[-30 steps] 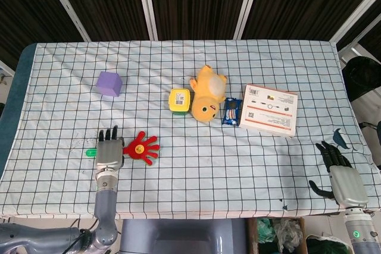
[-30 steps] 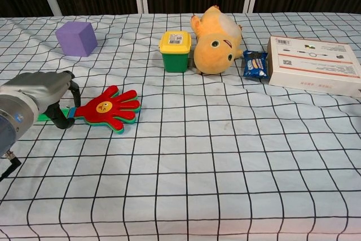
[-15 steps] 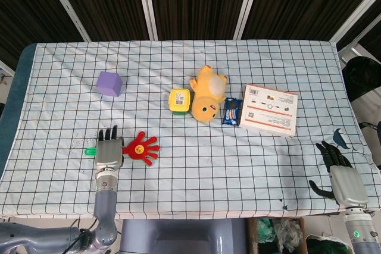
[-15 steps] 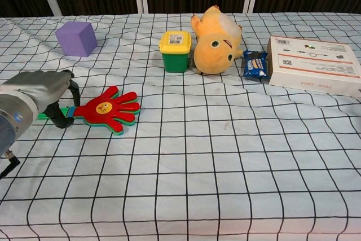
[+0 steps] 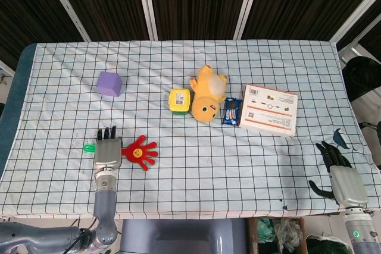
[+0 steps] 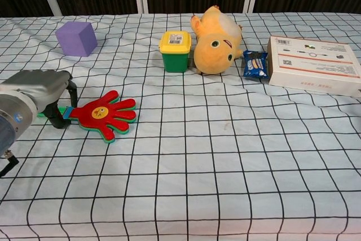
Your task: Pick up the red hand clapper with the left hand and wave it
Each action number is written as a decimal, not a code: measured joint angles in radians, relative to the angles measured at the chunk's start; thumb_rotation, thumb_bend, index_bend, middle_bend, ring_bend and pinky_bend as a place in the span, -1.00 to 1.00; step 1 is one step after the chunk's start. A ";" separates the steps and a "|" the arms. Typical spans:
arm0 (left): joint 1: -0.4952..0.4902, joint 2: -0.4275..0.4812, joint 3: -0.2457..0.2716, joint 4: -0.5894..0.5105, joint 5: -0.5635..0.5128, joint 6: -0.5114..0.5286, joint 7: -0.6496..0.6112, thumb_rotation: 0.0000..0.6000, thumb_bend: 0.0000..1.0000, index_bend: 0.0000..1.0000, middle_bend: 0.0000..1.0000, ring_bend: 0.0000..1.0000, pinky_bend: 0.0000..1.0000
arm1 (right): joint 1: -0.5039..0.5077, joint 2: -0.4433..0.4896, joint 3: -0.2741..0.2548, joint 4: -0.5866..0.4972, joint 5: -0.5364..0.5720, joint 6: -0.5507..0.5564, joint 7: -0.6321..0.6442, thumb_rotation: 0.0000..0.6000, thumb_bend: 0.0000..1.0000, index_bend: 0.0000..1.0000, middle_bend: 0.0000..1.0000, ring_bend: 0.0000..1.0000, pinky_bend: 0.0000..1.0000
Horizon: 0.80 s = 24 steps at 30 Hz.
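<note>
Broadly, the checked tablecloth [image 5: 250, 165] carries everything, and most of what lies on it sits well beyond the left hand [image 5: 106, 151], out of the working path. The white carton [image 5: 269, 109] lies far off toward the right hand's side, with the small blue snack packet [image 5: 231, 111] just beside it, then the yellow plush toy [image 5: 208, 95] on its side touching or nearly touching the green tub with a yellow lid [image 5: 180, 100]. The purple cube [image 5: 109, 83] stands alone, well ahead of the left hand. The red hand clapper [image 6: 104, 114] lies flat on the cloth, its palm fanned out just to the inner side of the left hand, its green handle running under that hand; the tip shows on the hand's outer side in the head view. In the chest view the left hand's fingers [image 6: 56, 117] curl down around the handle, so I judge it is closing on the handle, though a firm grasp cannot be confirmed and the clapper is not yet lifted. The right hand [image 5: 342, 178] rests near the table's near edge, far from the clapper, fingers apart and holding nothing, presumably parked because the task is not its own.
</note>
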 measured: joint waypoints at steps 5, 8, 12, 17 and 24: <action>0.007 -0.007 0.014 0.023 0.107 0.012 -0.091 1.00 -0.06 0.28 -0.15 -0.50 -0.38 | 0.000 0.000 -0.001 -0.001 0.001 -0.001 -0.001 1.00 -0.53 -1.00 -1.00 -1.00 -0.71; 0.015 -0.011 0.022 0.040 0.183 0.019 -0.172 1.00 -0.03 0.31 0.09 -0.25 -0.16 | 0.000 0.001 0.000 -0.001 0.002 -0.001 -0.001 1.00 -0.53 -1.00 -1.00 -1.00 -0.71; 0.029 -0.013 0.034 0.058 0.284 0.028 -0.289 1.00 0.01 0.35 0.25 -0.02 0.09 | 0.000 0.001 0.000 -0.001 0.002 -0.002 -0.002 1.00 -0.53 -1.00 -1.00 -1.00 -0.71; 0.051 -0.003 0.046 0.070 0.400 0.036 -0.425 1.00 0.03 0.43 0.37 0.17 0.35 | 0.001 0.001 -0.002 -0.003 0.004 -0.005 -0.006 1.00 -0.53 -1.00 -1.00 -1.00 -0.71; 0.084 0.035 0.056 0.046 0.512 0.038 -0.597 1.00 0.03 0.43 0.38 0.19 0.38 | 0.001 0.001 -0.001 -0.005 0.010 -0.006 -0.010 1.00 -0.53 -1.00 -1.00 -1.00 -0.71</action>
